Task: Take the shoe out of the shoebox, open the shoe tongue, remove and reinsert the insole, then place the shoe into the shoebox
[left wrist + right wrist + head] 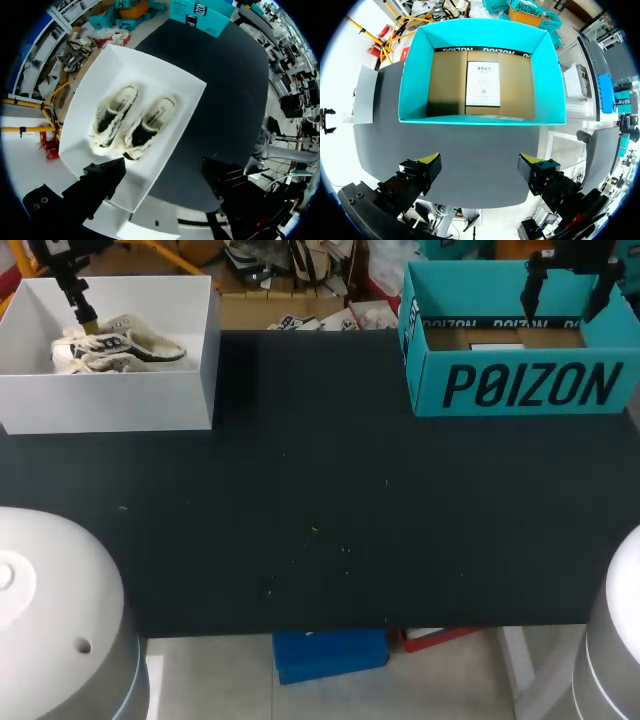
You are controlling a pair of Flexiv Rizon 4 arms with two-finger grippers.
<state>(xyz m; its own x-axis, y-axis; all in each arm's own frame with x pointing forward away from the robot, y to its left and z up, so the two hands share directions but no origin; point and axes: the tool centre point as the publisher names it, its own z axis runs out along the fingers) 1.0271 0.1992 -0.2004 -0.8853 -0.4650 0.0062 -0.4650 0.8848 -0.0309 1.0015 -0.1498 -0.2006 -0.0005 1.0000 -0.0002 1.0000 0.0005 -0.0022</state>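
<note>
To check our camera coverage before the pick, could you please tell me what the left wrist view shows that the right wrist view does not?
Only the left wrist view: two cream shoes side by side in the white box.
Only the right wrist view: the teal shoebox seen from inside, a brown floor with a white sheet, no shoe.
Both: the black table, the teal shoebox, and an open end effector, the left end effector in one, the right end effector in the other.

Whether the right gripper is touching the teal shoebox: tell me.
Apart. The right wrist view shows the open right gripper short of the teal shoebox, with bare table between its tips and the wall.
</note>
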